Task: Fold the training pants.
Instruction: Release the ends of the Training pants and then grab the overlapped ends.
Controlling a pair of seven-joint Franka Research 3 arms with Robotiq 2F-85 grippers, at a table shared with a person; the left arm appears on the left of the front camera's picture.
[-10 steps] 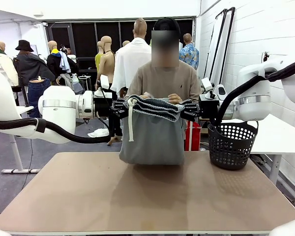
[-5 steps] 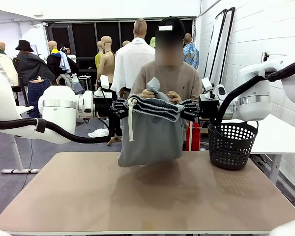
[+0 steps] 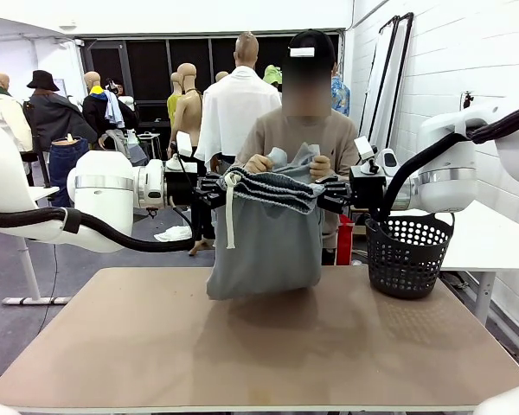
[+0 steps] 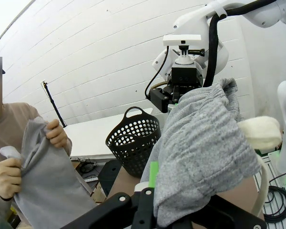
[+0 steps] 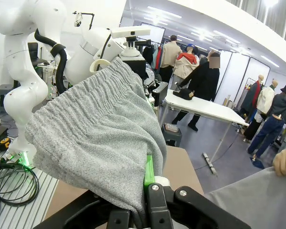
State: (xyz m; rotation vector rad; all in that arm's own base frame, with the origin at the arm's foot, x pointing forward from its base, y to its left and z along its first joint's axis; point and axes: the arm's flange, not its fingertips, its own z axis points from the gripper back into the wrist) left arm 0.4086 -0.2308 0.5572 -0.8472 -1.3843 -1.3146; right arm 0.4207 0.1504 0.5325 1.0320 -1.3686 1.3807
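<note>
As end effectors [image 3: 214, 188] [image 3: 329, 192] clamp its waistband [image 3: 272, 186], training pants [image 3: 264, 246] hang between

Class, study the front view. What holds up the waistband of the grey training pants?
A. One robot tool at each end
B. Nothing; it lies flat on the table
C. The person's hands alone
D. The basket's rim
A: the left tool and the right tool each clamp one end of the waistband of the training pants, stretched between them.

We see a robotics lab in a bare hall: white robot arms [image 3: 104, 194] flank a tan table [image 3: 259, 346], a white block wall [image 3: 450, 60] stands at right, and cables [image 5: 9, 185] coil at the right wrist view's lower left.
</note>
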